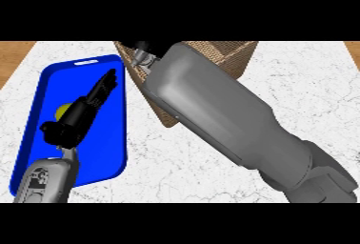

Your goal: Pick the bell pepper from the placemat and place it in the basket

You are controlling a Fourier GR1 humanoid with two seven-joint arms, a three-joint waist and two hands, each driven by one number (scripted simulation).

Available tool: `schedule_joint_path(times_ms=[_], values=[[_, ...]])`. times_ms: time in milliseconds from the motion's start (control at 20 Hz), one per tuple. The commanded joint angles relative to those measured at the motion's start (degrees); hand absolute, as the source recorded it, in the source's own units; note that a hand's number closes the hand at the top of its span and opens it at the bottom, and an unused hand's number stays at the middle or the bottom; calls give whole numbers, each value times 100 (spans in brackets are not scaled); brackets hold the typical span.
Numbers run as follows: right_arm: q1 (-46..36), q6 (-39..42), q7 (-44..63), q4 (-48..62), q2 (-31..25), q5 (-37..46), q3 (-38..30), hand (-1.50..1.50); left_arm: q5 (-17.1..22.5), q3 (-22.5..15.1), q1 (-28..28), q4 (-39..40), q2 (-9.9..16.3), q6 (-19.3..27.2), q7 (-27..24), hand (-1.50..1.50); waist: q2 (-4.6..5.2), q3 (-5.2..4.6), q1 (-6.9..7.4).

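Observation:
A blue placemat (105, 147) lies on the left of the marble counter. A small part of a yellow bell pepper (63, 109) shows on the mat; my left hand (79, 116) hides the remainder. That hand is open above the mat, its fingers straight and pointing towards the far edge. The brown woven basket (233, 55) stands at the top middle, mostly covered by my right forearm (218, 114). Only a dark bit of my right hand (140, 49) shows at the basket's far left corner, and its inside is partly hidden.
White marble counter (309, 90) stretches to the right of the basket and in front of the mat. Wooden strips (13, 55) show at the far left and far right corners.

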Motion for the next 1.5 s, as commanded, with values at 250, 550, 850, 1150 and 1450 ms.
schedule_joint_path(times_ms=[250,550,850,1150,1450], values=[[-231,-823,1209,1044,64,334,-626,150,-15,75,278,-179,94,4,-63,0,-9,13,-166],[19,-1206,535,1586,65,-48,-853,150,196,271,53,-261,190,-70,207,0,18,18,-181],[364,-1926,-101,2038,65,137,-1037,150,131,189,276,-340,103,-29,87,0,5,22,-284],[896,-2328,-550,2181,65,409,-907,150,-68,172,439,-292,14,173,-158,0,-15,25,-374],[763,-3088,-309,2192,65,847,-1533,-150,116,281,636,-434,164,-44,-168,0,-25,25,-380]])
